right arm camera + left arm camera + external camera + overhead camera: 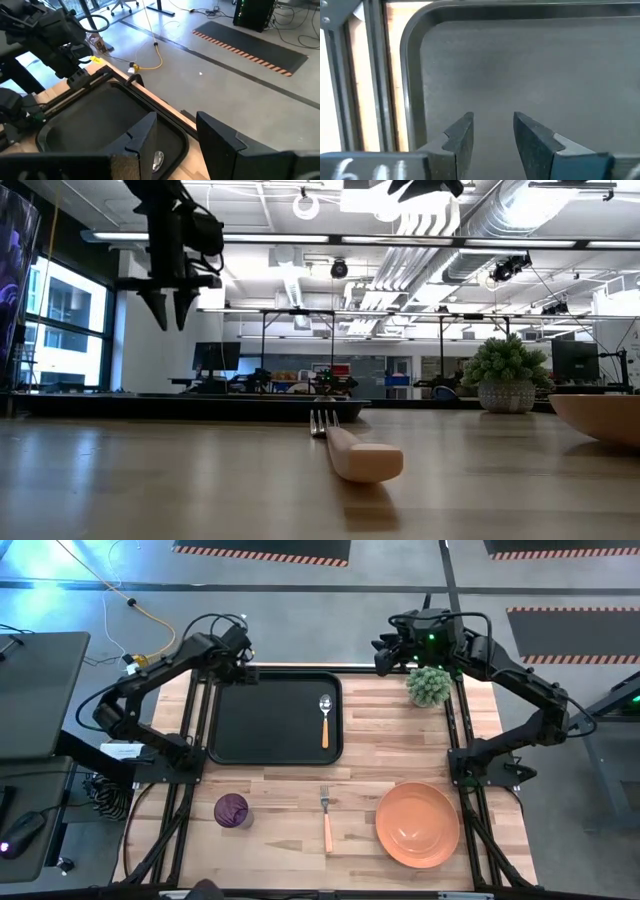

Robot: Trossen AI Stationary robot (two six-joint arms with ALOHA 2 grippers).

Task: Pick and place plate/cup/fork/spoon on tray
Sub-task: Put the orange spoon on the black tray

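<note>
The black tray (262, 720) lies at the table's far left. The spoon (325, 720) lies on the tray's floor near its right rim, bowl toward the far edge. The fork (326, 816) lies flat on the table near the front edge, and it shows in the low view (348, 450). The orange plate (417, 824) stands at the front right and the purple cup (232, 810) at the front left. My left gripper (246, 674) is open and empty above the tray's far left corner (412, 30). My right gripper (383, 656) is open and empty, raised over the table's far edge.
A small potted plant (430, 686) stands at the far right, close under my right arm. Bare wood lies between the tray and the front-row objects. The frame rails (194, 730) run along the table's left and right sides.
</note>
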